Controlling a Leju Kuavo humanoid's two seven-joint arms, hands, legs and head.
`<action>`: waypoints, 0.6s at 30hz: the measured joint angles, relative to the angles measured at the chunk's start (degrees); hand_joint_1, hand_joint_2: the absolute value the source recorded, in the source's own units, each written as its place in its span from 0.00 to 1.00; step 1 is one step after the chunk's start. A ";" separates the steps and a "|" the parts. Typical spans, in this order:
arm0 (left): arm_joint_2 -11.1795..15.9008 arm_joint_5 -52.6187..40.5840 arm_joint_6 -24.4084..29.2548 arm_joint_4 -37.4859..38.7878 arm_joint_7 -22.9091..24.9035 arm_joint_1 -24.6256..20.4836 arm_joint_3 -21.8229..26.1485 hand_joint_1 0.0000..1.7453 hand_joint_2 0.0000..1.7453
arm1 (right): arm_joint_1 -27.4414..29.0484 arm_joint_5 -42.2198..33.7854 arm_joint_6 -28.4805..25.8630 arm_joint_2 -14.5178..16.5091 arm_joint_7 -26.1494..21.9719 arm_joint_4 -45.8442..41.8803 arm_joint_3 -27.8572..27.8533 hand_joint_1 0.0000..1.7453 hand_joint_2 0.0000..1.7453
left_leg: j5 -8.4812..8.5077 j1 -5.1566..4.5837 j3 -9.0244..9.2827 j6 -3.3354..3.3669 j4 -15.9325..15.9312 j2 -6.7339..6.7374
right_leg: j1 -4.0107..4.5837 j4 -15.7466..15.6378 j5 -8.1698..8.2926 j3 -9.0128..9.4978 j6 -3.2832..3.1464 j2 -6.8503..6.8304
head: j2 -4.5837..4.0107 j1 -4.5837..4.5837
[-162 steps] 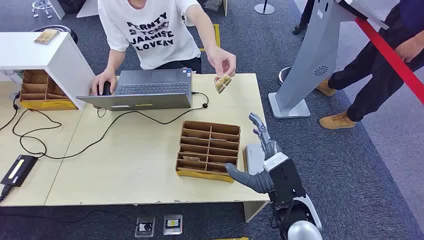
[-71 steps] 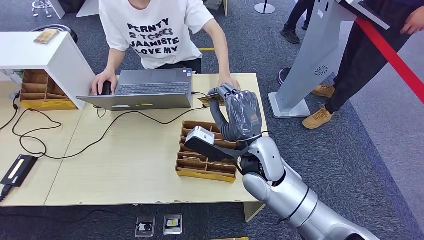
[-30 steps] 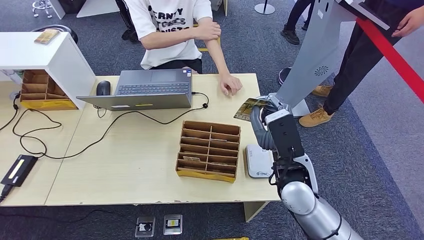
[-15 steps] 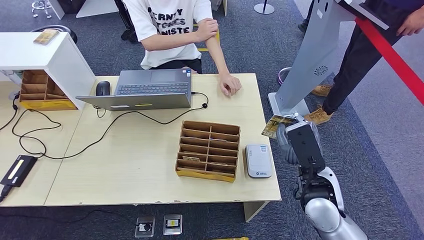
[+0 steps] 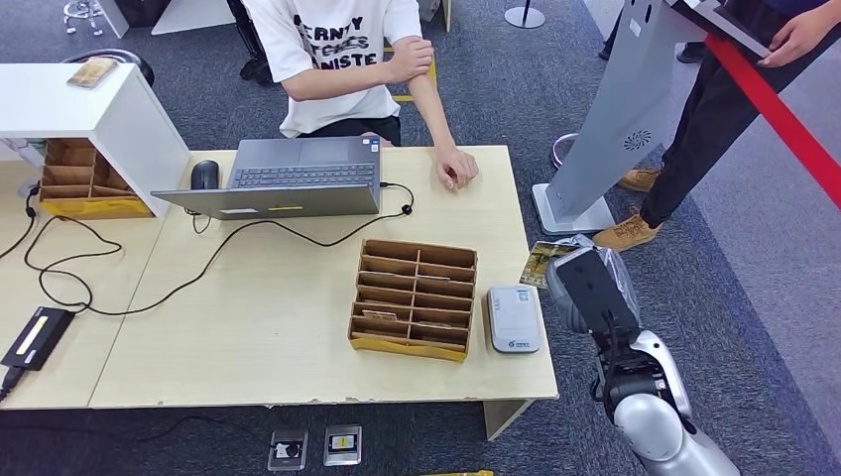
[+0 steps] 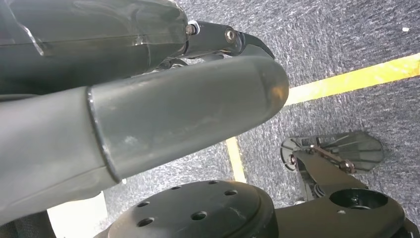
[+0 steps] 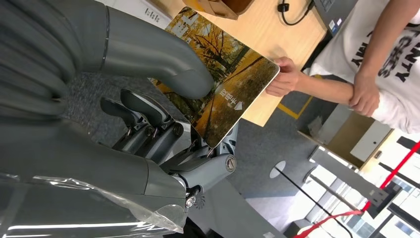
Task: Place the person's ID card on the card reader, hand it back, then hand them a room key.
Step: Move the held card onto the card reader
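The right hand (image 5: pixel 583 283) is pinching the ID card (image 5: pixel 544 262) off the desk's (image 5: pixel 298 327) right edge, near the reader (image 5: pixel 514 318), hiding the card's far end; its long axis is running toward the person (image 5: pixel 342 59). The left hand is open and empty.

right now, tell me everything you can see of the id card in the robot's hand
The ID card is a thin, flat, stiff rectangle with rounded corners, printed with yellow autumn trees and a small line of white characters. The right hand pinches it, thumb on the printed face, darker fingers behind. In the head view the ID card is off the table's right edge, just beyond the white card reader, not touching it.
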 joint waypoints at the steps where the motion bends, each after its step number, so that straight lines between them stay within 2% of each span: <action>1: 0.01 -0.11 0.00 -0.01 0.00 0.00 0.00 0.00 0.00 | 0.00 0.01 0.23 0.00 0.01 0.16 0.00 1.00 1.00 | 0.00 0.00 0.00 0.00 0.00 0.00 | 0.00 0.00 0.00 0.00 0.00 0.00 | 0.00 0.00; 18: 0.16 -0.89 -0.07 -0.01 0.00 -0.05 0.00 0.00 0.00 | -1.04 -1.57 6.64 0.00 -0.24 5.43 1.21 1.00 1.00 | 0.00 0.00 -0.02 0.00 0.00 0.00 | 0.00 0.00 0.00 0.00 0.00 -0.01 | 0.00 0.00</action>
